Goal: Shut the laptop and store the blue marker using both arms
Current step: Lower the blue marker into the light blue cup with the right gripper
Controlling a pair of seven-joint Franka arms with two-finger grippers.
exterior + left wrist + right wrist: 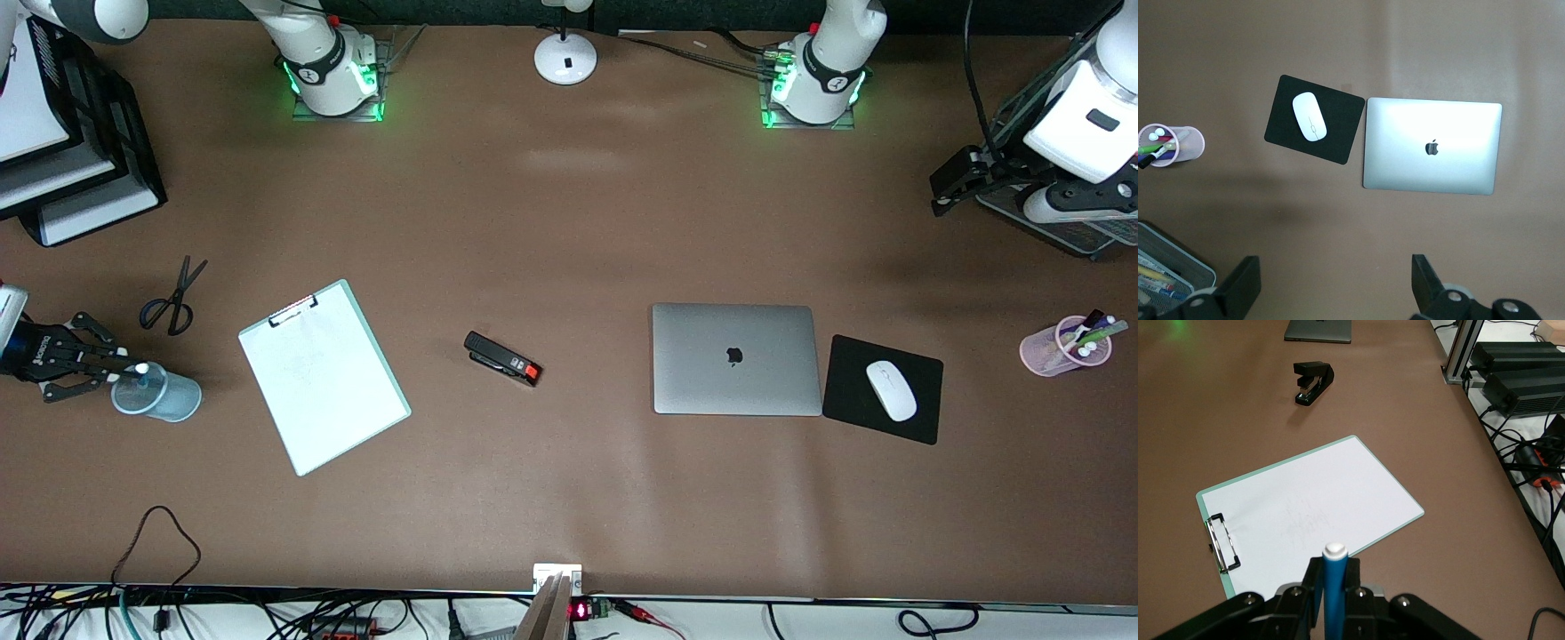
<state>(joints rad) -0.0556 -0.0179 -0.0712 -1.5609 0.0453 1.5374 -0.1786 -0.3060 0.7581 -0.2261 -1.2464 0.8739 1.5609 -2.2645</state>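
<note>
The laptop (734,358) lies closed on the table, silver lid up with its dark apple logo; it also shows in the left wrist view (1431,147) and at the edge of the right wrist view (1318,330). My right gripper (84,363) (1333,570) is shut on the blue marker (133,370) (1335,587), and the marker's white end is at the rim of a translucent blue cup (164,396) at the right arm's end of the table. My left gripper (944,191) (1335,270) is open and empty, high over the table at the left arm's end.
A black mouse pad (885,387) with a white mouse (891,389) lies beside the laptop. A pink pen cup (1062,347) and a mesh tray (1171,273) are at the left arm's end. A clipboard (322,376), stapler (503,358) and scissors (173,298) lie toward the right arm's end.
</note>
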